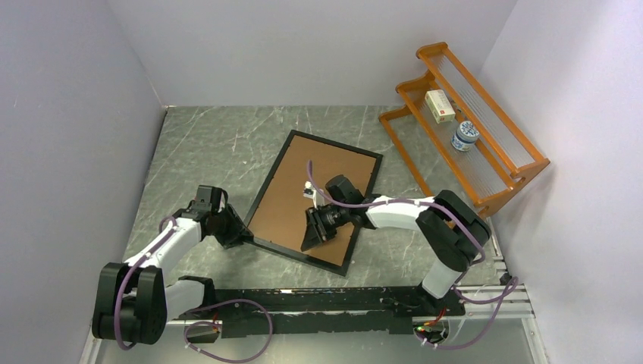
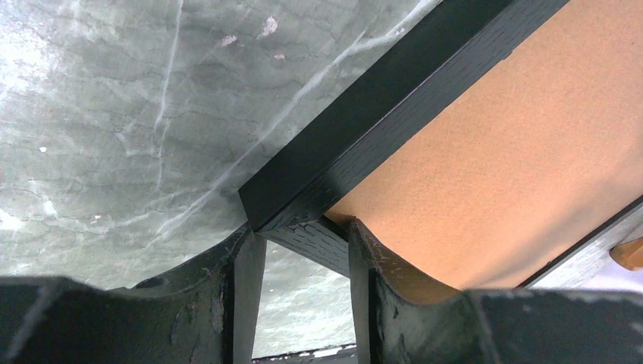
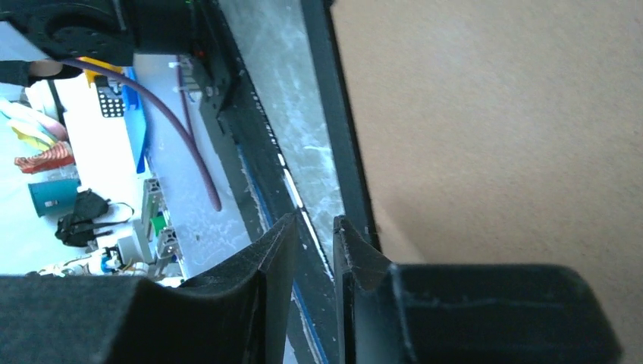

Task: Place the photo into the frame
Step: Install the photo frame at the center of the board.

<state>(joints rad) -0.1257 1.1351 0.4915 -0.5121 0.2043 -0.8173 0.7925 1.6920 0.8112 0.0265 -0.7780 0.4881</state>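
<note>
**Position.** The frame point(image 1: 337, 145) lies back-up at the middle of the marbled worktop point(image 1: 205, 144). Its brown backing board point(image 1: 292, 193) is seated inside the black rim. The photo is not visible in any view, and whether it sits beneath the board cannot be told.

**End effectors.** The left end effector point(image 2: 302, 231) is at the frame's 8 o'clock corner. Its jaws are half-closed and straddle that corner, one finger outside the rim and the other over the board, and it appears clamped on the frame. The right end effector point(image 3: 311, 227) is over the board towards 5 o'clock. Its jaws are narrow, with nothing seen between them.

**Judgement.** The step in hand is handling the frame, not the print. The next move calls for a secure corner hold, so that the frame neither slides nor tilts out of the jaws.

**Views.**
- **Overhead:** only this view gives the whole layout, including the orange wooden rack point(image 1: 531, 165) at 2 o'clock, which holds a small white box point(image 1: 440, 105) and a blue-and-white jar point(image 1: 465, 136).
- **Left wrist:** only this view shows the rim filling the gap between the fingers.
- **Right wrist:** only this view shows the slim slit between the jaws, and that the fingertips sit at the frame's near rim.
</note>
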